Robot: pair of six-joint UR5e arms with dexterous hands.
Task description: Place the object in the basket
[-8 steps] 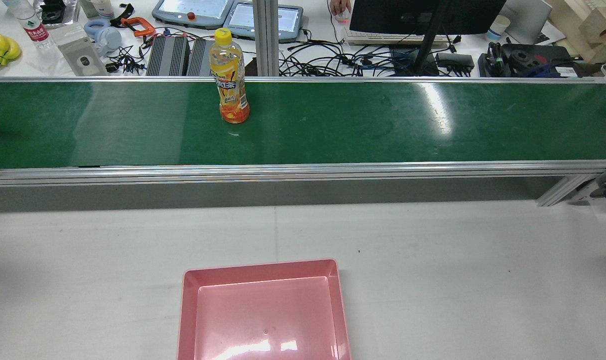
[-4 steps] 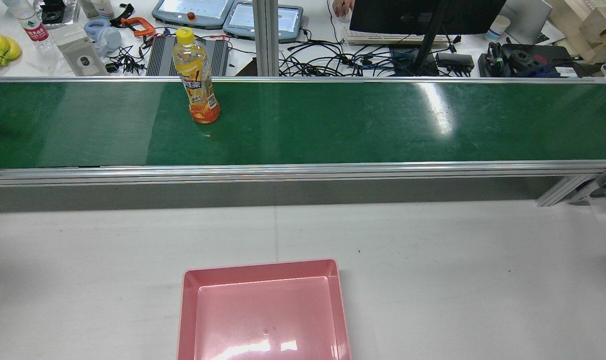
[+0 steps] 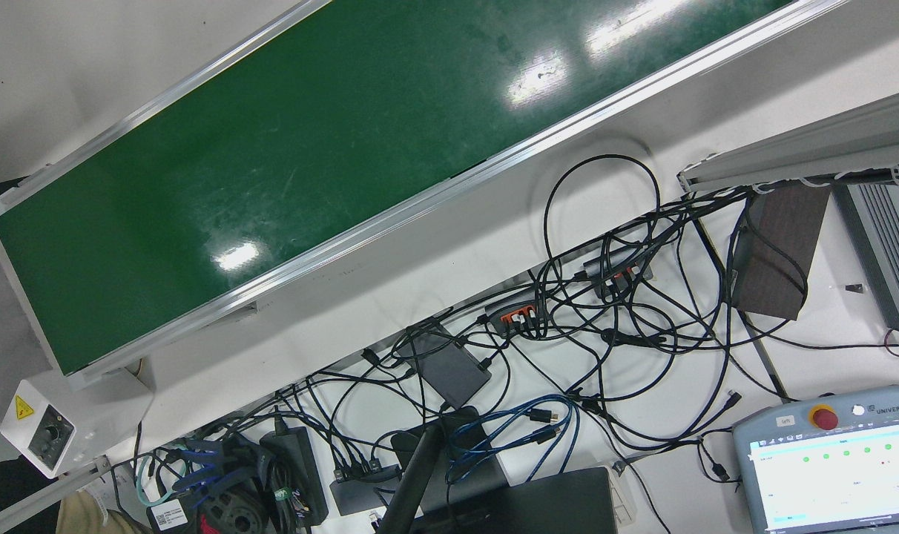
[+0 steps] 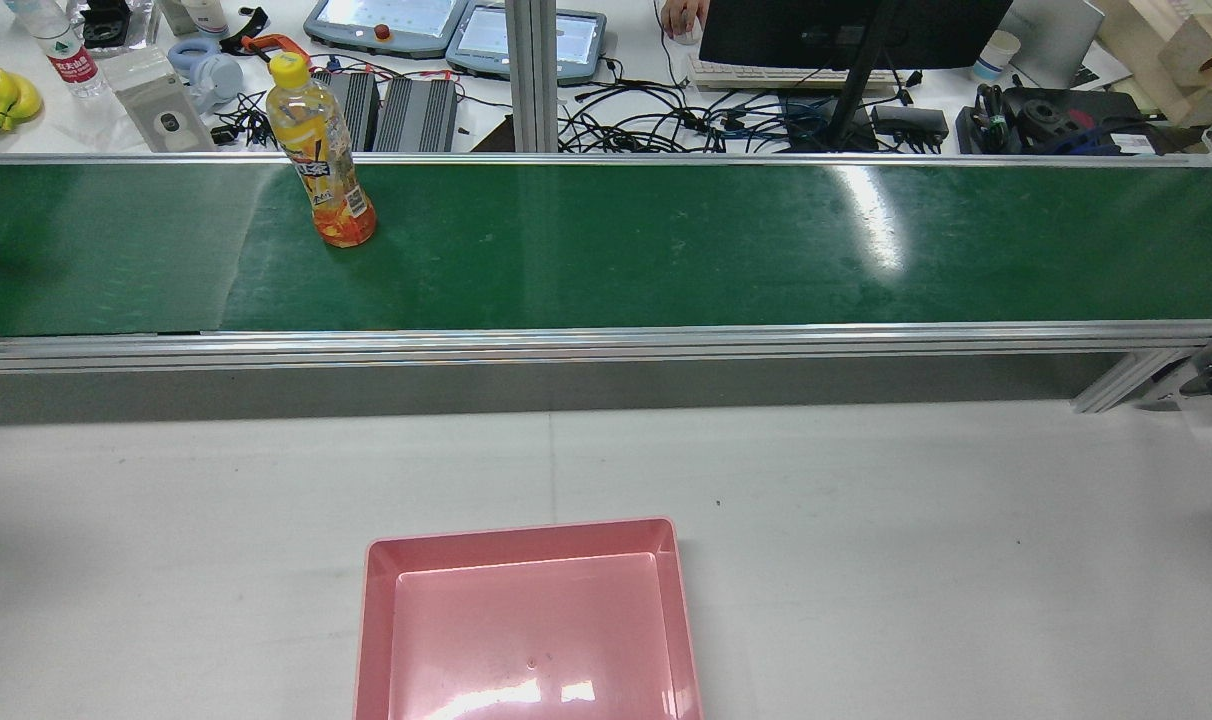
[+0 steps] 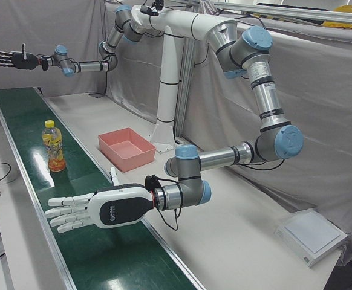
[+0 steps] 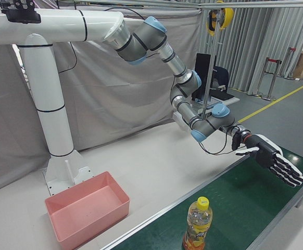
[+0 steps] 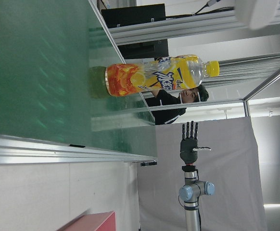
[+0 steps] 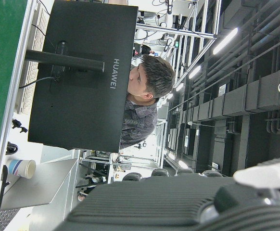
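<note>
An orange drink bottle (image 4: 323,170) with a yellow cap stands upright on the green conveyor belt (image 4: 666,250), left of centre. It also shows in the left-front view (image 5: 54,148), the right-front view (image 6: 198,225) and the left hand view (image 7: 154,79). The pink basket (image 4: 522,532) sits empty on the white table near the robot (image 5: 141,154) (image 6: 58,211). My left hand (image 5: 97,208) (image 6: 272,159) is open and flat over the belt, apart from the bottle. My right hand (image 5: 9,59) (image 7: 190,137) is open, held high over the belt's far end.
The belt has aluminium side rails (image 4: 606,343). Beyond it a desk holds cables (image 3: 605,297), teach pendants (image 4: 386,22) and a monitor (image 4: 846,30). The white arm pedestal (image 5: 167,103) stands behind the basket.
The bottle has moved left along the belt, still upright. The basket has not moved.
</note>
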